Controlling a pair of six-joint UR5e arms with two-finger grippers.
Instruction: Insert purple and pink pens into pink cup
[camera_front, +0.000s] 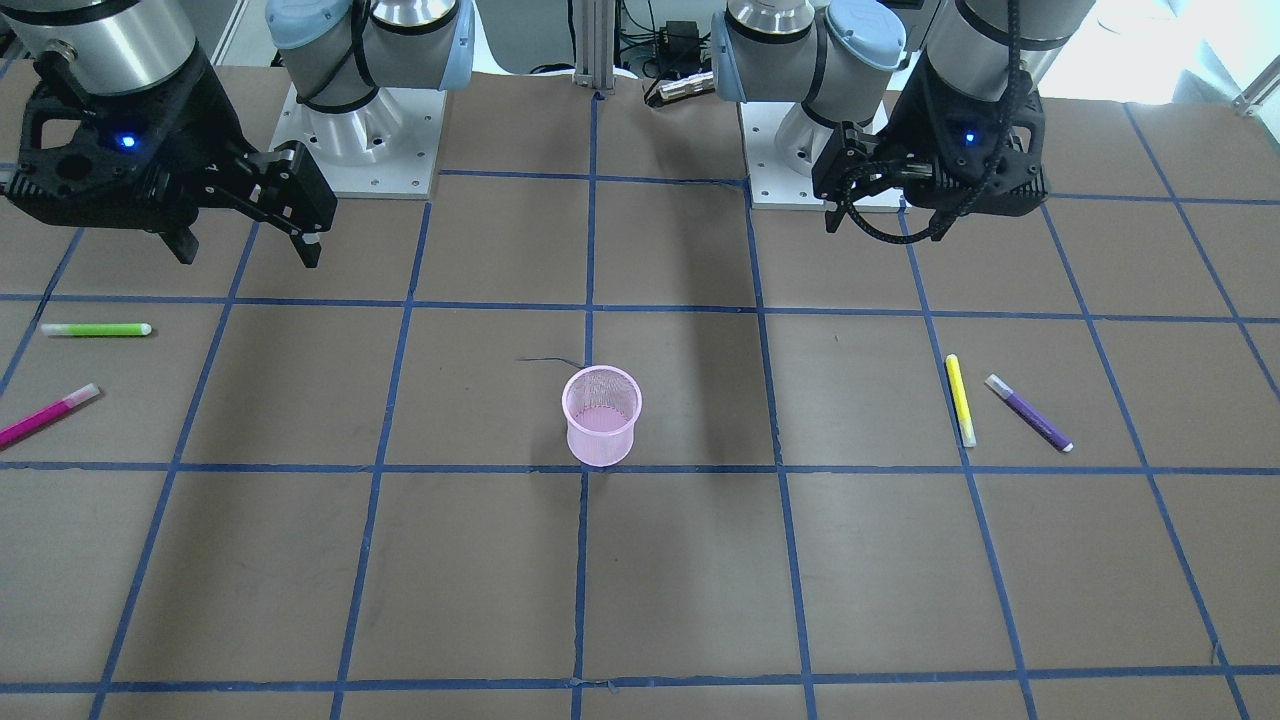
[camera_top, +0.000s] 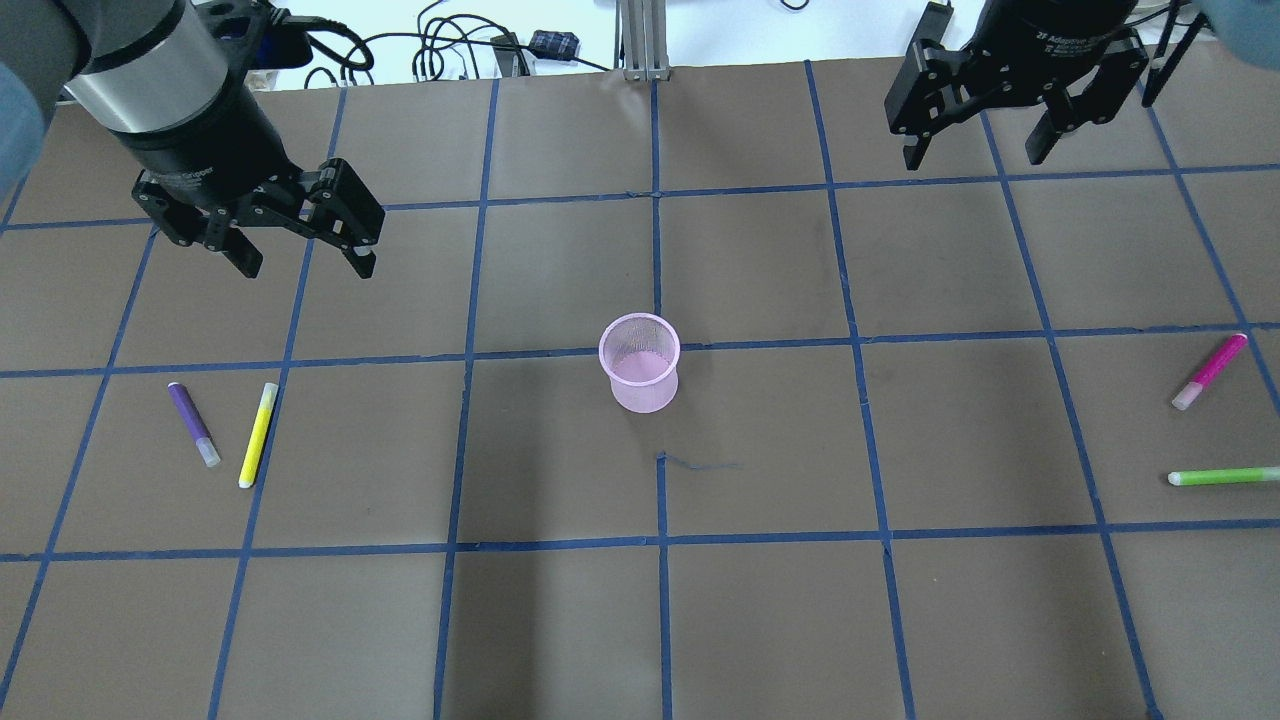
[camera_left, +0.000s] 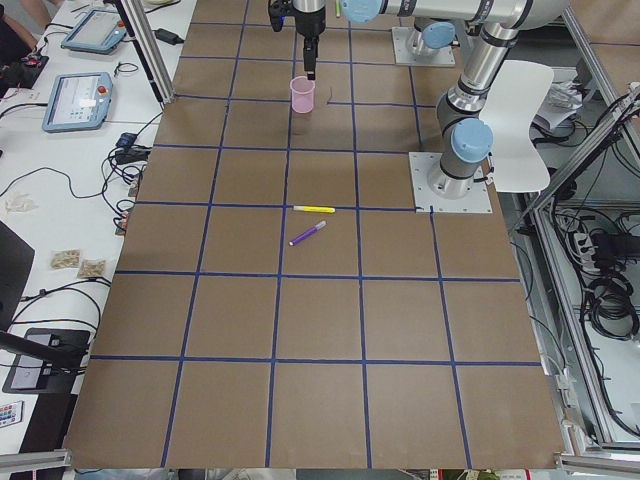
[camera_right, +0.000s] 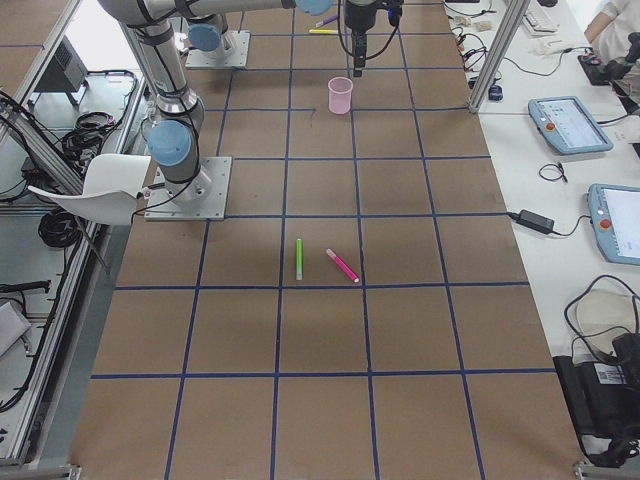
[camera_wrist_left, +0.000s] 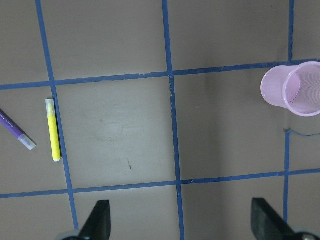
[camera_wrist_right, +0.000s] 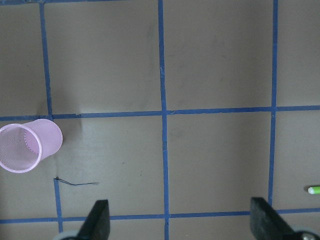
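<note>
The pink mesh cup (camera_top: 640, 362) stands upright and empty at the table's middle. The purple pen (camera_top: 193, 423) lies on the table's left side, beside a yellow pen (camera_top: 258, 434). The pink pen (camera_top: 1210, 371) lies at the far right, with a green pen (camera_top: 1225, 477) below it. My left gripper (camera_top: 303, 262) is open and empty, hovering above the table on my side of the purple and yellow pens. My right gripper (camera_top: 973, 157) is open and empty, high over the far right of the table, well away from the pink pen. The cup also shows in the left wrist view (camera_wrist_left: 292, 89) and the right wrist view (camera_wrist_right: 27, 145).
The table is brown with a blue tape grid. The two arm bases (camera_front: 365, 150) stand at the robot's side. Cables and a metal post (camera_top: 640, 40) lie beyond the far edge. A short dark scribble (camera_top: 700, 464) marks the surface near the cup.
</note>
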